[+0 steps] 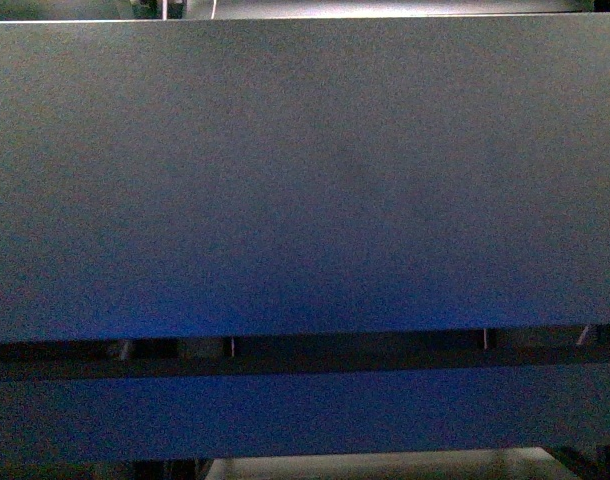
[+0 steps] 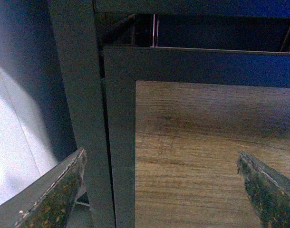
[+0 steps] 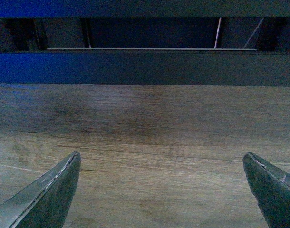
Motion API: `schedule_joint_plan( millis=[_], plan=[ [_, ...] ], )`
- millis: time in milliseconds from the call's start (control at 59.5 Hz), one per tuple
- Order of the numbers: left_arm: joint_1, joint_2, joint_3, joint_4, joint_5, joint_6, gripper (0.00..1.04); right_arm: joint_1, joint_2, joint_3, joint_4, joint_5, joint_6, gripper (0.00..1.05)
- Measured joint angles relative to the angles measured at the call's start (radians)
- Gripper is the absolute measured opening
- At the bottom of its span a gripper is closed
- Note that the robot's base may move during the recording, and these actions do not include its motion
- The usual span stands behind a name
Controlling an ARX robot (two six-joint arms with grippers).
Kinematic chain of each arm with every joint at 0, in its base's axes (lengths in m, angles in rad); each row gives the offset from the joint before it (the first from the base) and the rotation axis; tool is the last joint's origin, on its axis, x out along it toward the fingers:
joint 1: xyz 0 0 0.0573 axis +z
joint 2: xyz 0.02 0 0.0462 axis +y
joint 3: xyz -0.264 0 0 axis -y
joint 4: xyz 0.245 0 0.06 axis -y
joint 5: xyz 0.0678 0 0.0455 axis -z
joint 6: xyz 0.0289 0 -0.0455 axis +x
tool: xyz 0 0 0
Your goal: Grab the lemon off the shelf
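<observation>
Shelf (image 3: pixel 145 69) faces both spread jaws.

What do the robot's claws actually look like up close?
Only the tips show. The left claw has two dark grey wedge-shaped fingers tapering to points, inner faces speckled with yellowish flecks. The right claw has the same dark wedges, plain, with thin pale edges. No cables or arms are visible.

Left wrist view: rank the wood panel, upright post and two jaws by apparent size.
1. Wood panel
2. Upright post
3. Both jaws of the left gripper: alike; camera nearness inflates them.
</observation>
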Motion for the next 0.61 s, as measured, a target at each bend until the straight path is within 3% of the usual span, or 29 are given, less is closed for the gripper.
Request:
schedule_joint_plan(
  millis=[605],
  plan=[
    [0.000,0.000,0.000,0.000,-0.001,0.000,0.97,0.000,0.000,0.000,0.000,0.001,0.000,1.02]
  ],
)
